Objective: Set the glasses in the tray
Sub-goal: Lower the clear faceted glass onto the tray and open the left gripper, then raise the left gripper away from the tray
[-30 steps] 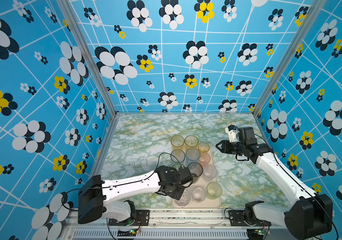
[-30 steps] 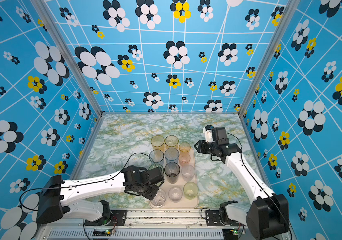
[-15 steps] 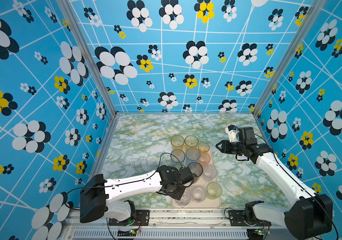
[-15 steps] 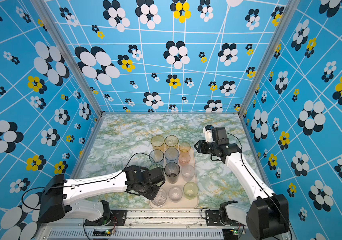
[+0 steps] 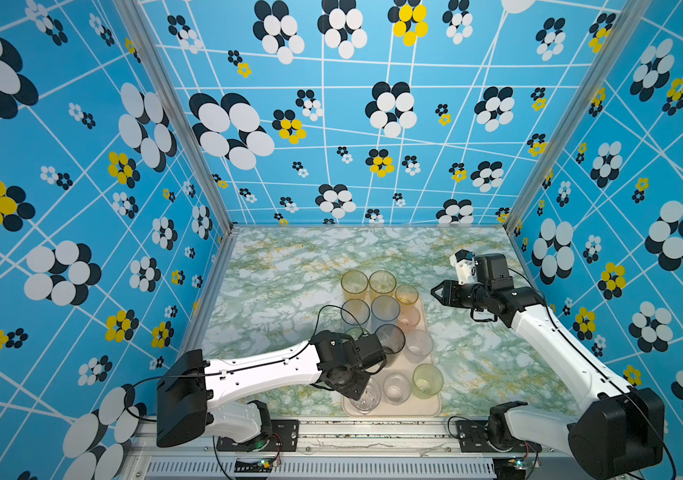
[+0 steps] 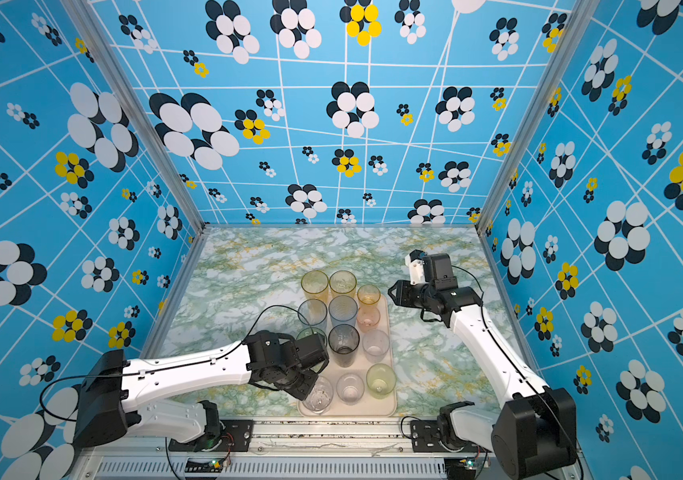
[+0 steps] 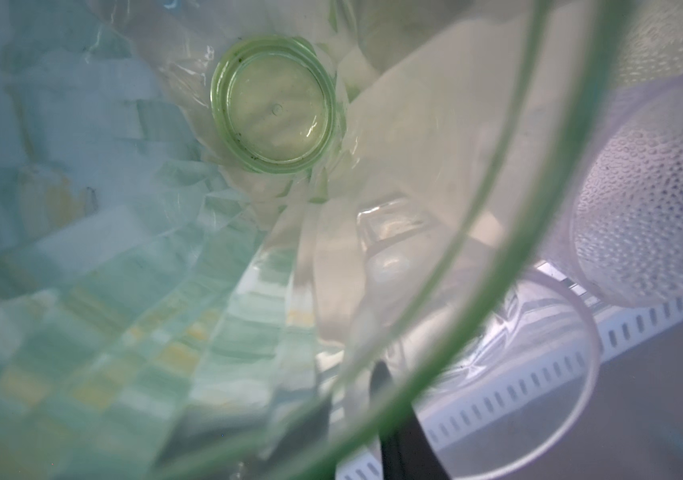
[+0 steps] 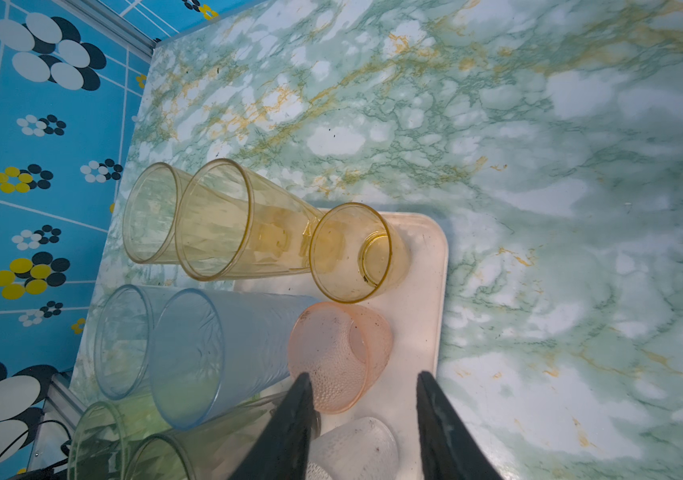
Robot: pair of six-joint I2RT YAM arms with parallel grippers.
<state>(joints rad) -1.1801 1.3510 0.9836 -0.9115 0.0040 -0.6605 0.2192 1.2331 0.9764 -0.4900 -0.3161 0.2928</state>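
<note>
Right now your left gripper [image 5: 354,384] sits low over the left side of the tray [image 5: 414,409], close against the green tumbler [image 7: 273,104]. Its wrist camera looks into that glass, and only one dark finger [image 7: 402,436] shows by the rim, so I cannot tell whether the jaws pinch it or stand apart. Your right gripper [image 8: 364,376] hovers beside the tray's far right corner — fingers spread, nothing between them. The other glasses [image 5: 385,309] stand upright in rows on the tray.
</note>
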